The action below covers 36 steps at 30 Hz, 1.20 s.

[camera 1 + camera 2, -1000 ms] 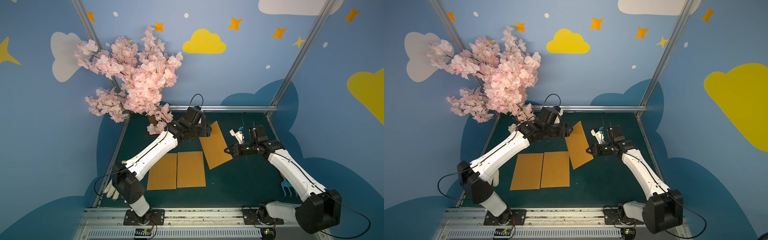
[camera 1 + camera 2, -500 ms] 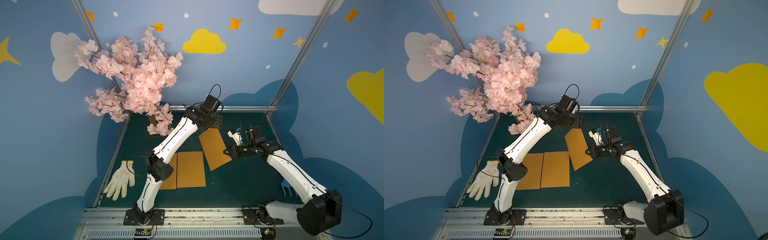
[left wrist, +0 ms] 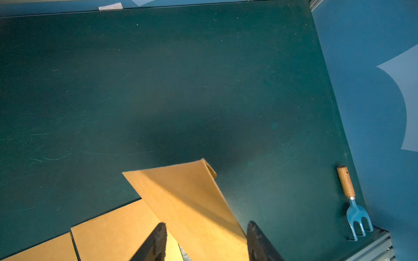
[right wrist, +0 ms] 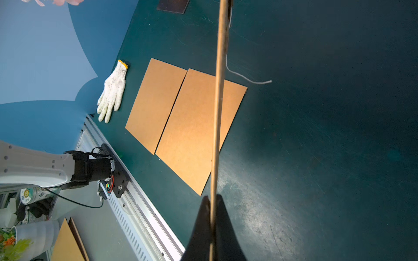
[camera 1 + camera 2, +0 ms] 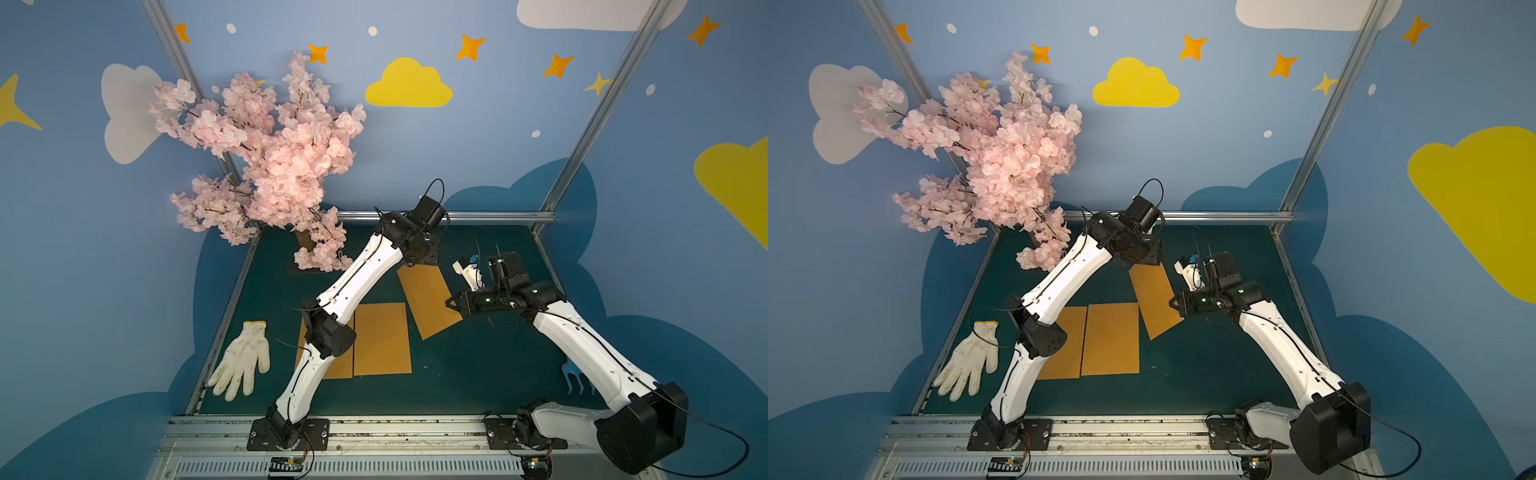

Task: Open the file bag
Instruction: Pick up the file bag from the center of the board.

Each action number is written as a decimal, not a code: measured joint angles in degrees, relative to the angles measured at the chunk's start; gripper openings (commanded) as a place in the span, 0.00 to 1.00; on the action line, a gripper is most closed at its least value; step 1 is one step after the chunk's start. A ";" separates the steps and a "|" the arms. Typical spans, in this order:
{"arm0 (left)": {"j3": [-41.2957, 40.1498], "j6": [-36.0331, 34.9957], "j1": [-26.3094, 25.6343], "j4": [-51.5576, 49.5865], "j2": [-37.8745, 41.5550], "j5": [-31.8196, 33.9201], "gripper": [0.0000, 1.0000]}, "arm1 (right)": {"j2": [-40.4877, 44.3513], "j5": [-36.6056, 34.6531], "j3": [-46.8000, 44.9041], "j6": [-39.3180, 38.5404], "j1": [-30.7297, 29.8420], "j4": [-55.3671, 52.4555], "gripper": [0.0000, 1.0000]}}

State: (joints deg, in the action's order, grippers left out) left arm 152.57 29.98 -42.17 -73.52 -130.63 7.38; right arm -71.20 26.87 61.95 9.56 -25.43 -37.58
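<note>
Steadying the file bag (image 5: 428,303)
The right end effector (image 4: 211,201) is clenching the bag's edge, holding it off the table (image 5: 478,374) beside the flat sheets (image 5: 381,338); the left end effector (image 3: 207,237), jaws parted, is straddling the other end, probably to pull it open.

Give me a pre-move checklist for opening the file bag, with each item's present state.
1. Right fingers shut on the file bag edge: ok.
2. Left fingers stand either side of the bag's other end, apart, no grip yet: not ok.
3. White string hangs loose beside the bag: ok.
4. Bag's flap open: cannot tell.
5. Flat kraft sheets, glove and garden fork lie away from both sets of fingers: ok.
</note>
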 measured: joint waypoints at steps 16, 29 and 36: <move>0.00 1.73 -0.26 -1.20 -0.02 2.14 0.33 | -1.29 -6.45 2.54 0.59 -6.14 1.42 0.02; 0.00 3.19 -0.74 -1.01 -0.17 2.73 0.15 | -1.75 -9.16 2.78 0.59 -7.41 1.51 0.03; 0.07 3.78 -0.85 -0.63 -0.52 3.17 0.03 | -2.84 -10.93 4.07 0.63 -8.76 0.83 0.06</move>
State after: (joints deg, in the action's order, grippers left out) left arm 152.64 33.76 -43.03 -74.15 -131.15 10.55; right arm -74.04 15.94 66.02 10.20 -34.20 -36.75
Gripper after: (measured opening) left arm 0.049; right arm 0.061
